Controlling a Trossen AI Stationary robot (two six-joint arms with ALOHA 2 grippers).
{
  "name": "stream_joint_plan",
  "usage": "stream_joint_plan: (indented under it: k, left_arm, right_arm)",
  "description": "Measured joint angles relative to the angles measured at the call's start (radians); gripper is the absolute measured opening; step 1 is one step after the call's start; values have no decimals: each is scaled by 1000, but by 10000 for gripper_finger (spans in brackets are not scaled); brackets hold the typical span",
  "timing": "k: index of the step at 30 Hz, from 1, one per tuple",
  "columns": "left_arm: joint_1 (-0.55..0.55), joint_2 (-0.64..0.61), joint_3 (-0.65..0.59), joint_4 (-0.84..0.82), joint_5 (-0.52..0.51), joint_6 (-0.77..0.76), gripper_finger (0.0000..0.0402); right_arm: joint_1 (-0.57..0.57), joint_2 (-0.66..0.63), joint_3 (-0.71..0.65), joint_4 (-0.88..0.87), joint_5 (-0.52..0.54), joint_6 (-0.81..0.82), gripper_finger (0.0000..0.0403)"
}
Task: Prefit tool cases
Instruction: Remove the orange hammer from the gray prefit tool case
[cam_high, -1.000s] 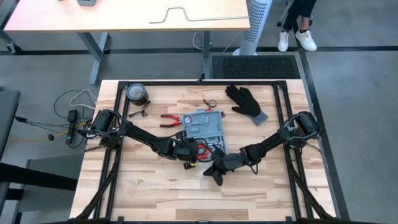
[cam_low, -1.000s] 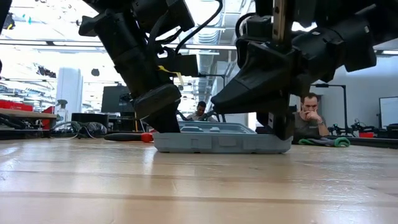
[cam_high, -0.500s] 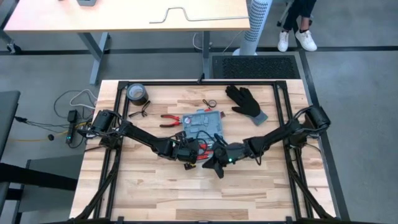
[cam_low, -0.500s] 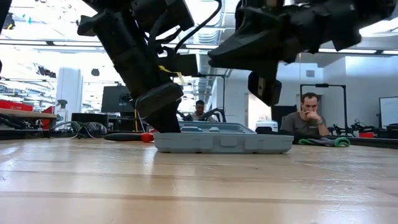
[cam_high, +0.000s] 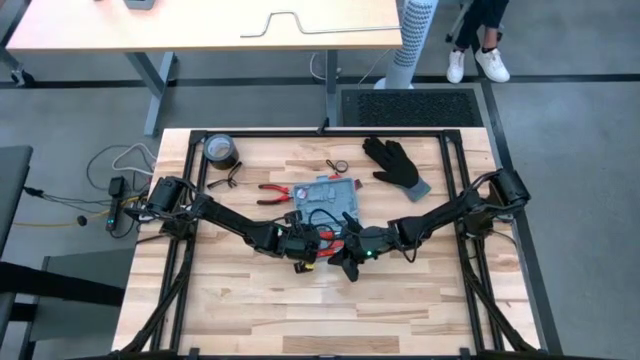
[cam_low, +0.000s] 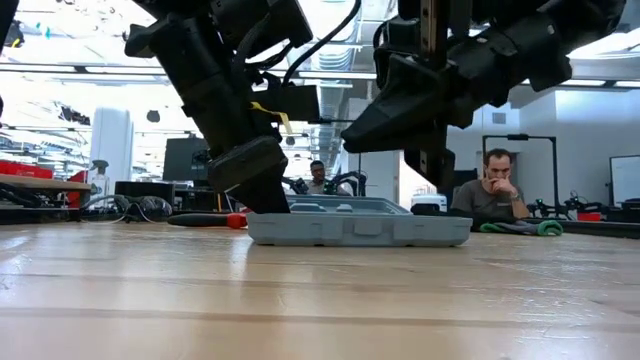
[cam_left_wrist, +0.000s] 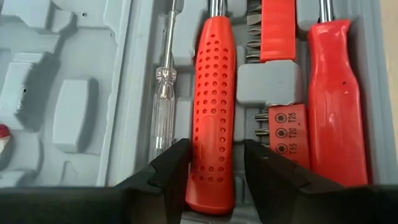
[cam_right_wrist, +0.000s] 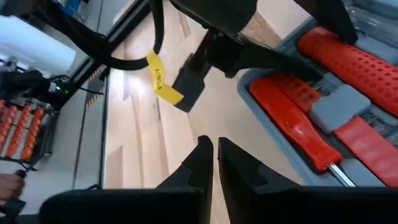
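The blue-grey tool case (cam_high: 325, 200) lies open and flat on the table's middle, its grey recesses (cam_left_wrist: 74, 93) facing up. A red perforated screwdriver handle (cam_left_wrist: 211, 93) lies in a recess, beside a clear-handled screwdriver (cam_left_wrist: 163, 106) and a second red handle (cam_left_wrist: 333, 106). My left gripper (cam_high: 305, 243) is at the case's near edge, with its fingers (cam_left_wrist: 177, 165) on either side of the perforated handle. My right gripper (cam_high: 348, 262) hovers shut above the table by the case's near right corner (cam_low: 455, 228), with nothing in it (cam_right_wrist: 214, 149). My left gripper straddles the free end of the perforated handle (cam_left_wrist: 208, 186), with its fingers lying along the handle. One finger (cam_left_wrist: 180, 162) looks to be against the handle's side, and a thin gap shows at the other. I cannot tell whether it touches the handle. The handle rests in its recess.
A black glove (cam_high: 397, 165) lies at the far right and a dark tape roll (cam_high: 220, 152) at the far left. Red pliers (cam_high: 275, 192) sit left of the case. A person (cam_low: 495, 190) sits beyond the table. Bare wood lies toward the near edge.
My right gripper has risen from the table beside the case's near right corner. It has moved a little toward the far edge and my left gripper, then dipped slightly.
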Motion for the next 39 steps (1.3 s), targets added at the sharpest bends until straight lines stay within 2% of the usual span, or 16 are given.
stream_joint_plan:
  k: [8, 16, 21, 23, 28, 31, 35, 39]
  left_arm:
    - [13, 0, 0, 11, 0, 50, 146]
    - [21, 0, 0, 14, -4, 97, 146]
    - [22, 0, 0, 14, -12, 130, 146]
    - [22, 0, 0, 14, -12, 131, 146]
    - [22, 0, 0, 11, -13, 131, 146]
    - [22, 0, 0, 9, -21, 145, 146]
    - [20, 2, -1, 1, -105, 216, 146]
    - [28, 2, -2, 8, -103, 292, 146]
  right_arm:
    - [15, 0, 0, -83, 7, -31, 36]
    - [56, 0, -1, -105, 141, -47, 36]
    - [34, 0, -2, -102, 160, -51, 36]
    - [16, 0, -17, -67, 162, -50, 36]
    - [-37, 0, -131, 151, 151, 21, 36]
    - [-50, 0, -176, 159, 151, 56, 36]
    - [-42, 0, -184, 172, 147, 57, 36]
    - [-34, 0, -176, 166, 152, 59, 36]
